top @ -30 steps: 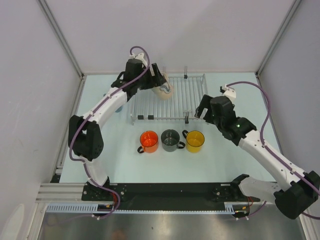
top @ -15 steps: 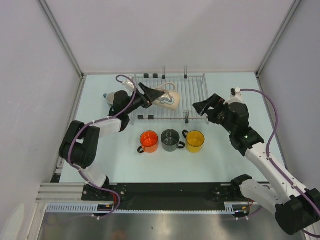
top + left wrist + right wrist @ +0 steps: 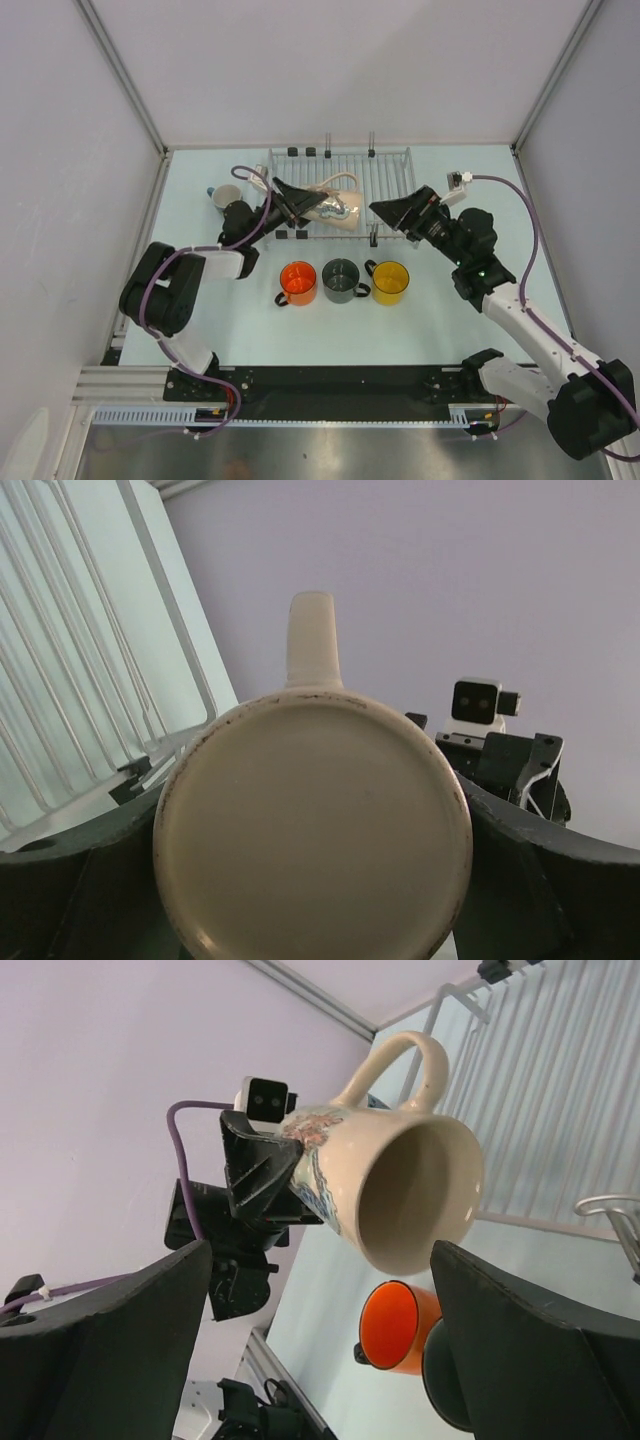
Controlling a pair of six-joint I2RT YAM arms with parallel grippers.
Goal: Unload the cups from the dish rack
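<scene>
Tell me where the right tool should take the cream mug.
Probably the wall at the open mouth, coming from the mouth side: the cream mug lies sideways, the left tool clamps its base end, and its mouth faces the open right tool.

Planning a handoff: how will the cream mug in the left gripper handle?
The cream mug looks like rigid glazed ceramic: probably slippery, breakable if dropped. Gripped sideways near its base by the left gripper, it may pivot mouth-down.

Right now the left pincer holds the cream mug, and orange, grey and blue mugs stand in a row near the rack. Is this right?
Not quite: third in the row is a yellow mug, not a blue one, as the top view shows. The rest is right.
</scene>
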